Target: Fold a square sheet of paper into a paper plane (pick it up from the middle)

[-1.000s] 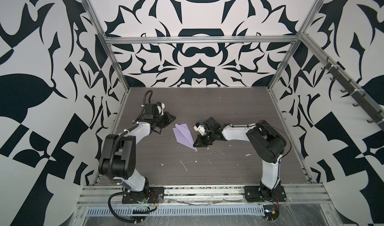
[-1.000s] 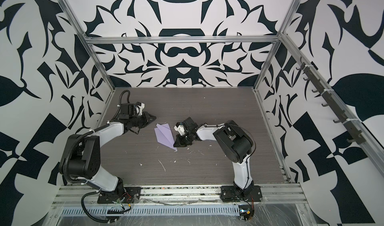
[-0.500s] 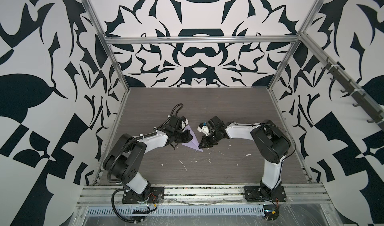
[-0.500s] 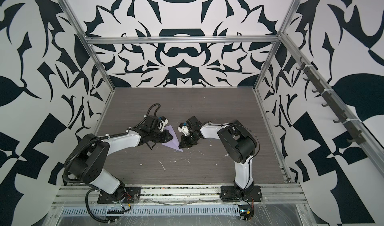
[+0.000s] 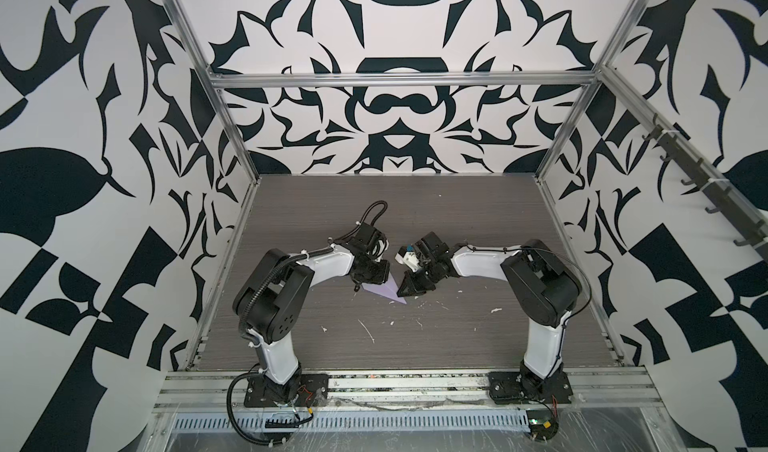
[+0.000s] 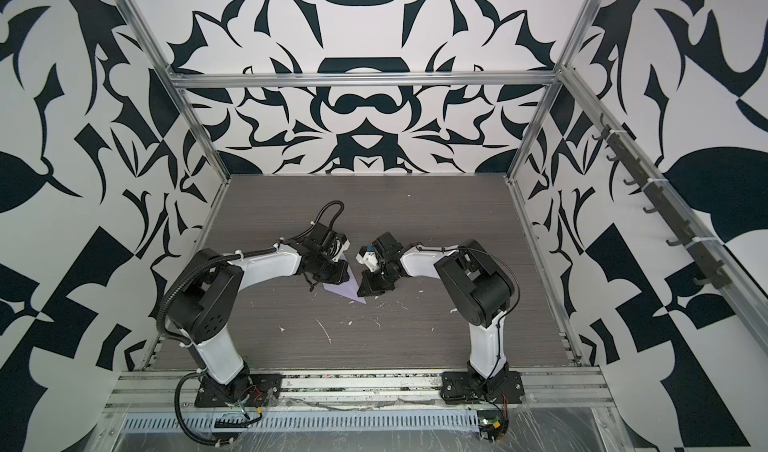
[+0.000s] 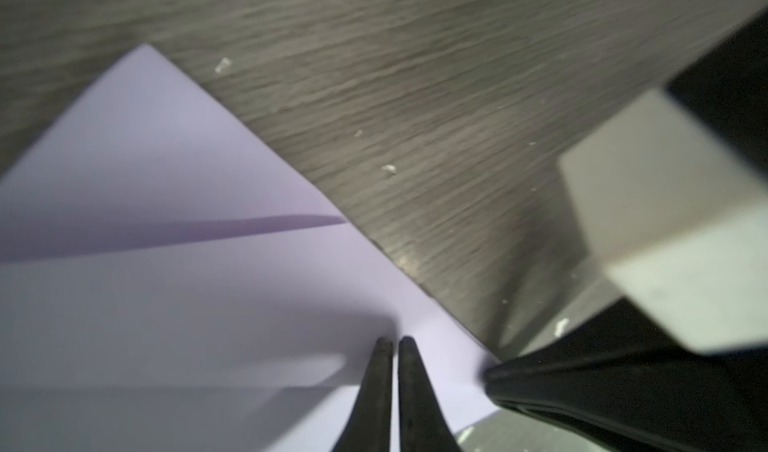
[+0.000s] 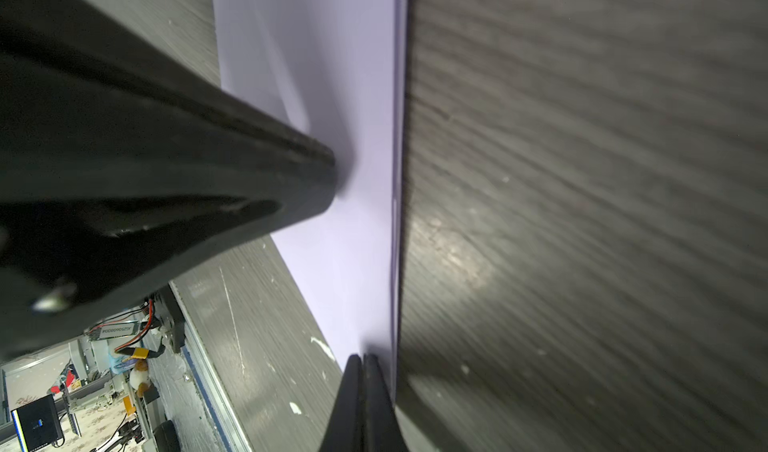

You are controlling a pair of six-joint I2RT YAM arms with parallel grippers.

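While shut, left claw (image 7: 392,341) and right claw (image 8: 360,358) touch paper plane (image 5: 383,292)

Table (image 5: 415,208), far half: bare, open to either arm.

Centre: crowded. Left gripper (image 5: 375,278) and right gripper (image 5: 409,291) sit low and face each other over the paper plane (image 5: 384,292), with only a narrow gap between them. Both have their jaws drawn together, tips down on the paper in the wrist views.

Near strip in front of the plane: open. The small white flecks (image 5: 368,331) lie flat and block nothing.

Near corners: taken up by the elbows of the left arm (image 5: 274,296) and right arm (image 5: 540,287). Patterned walls (image 5: 124,221) close off the sides and back.
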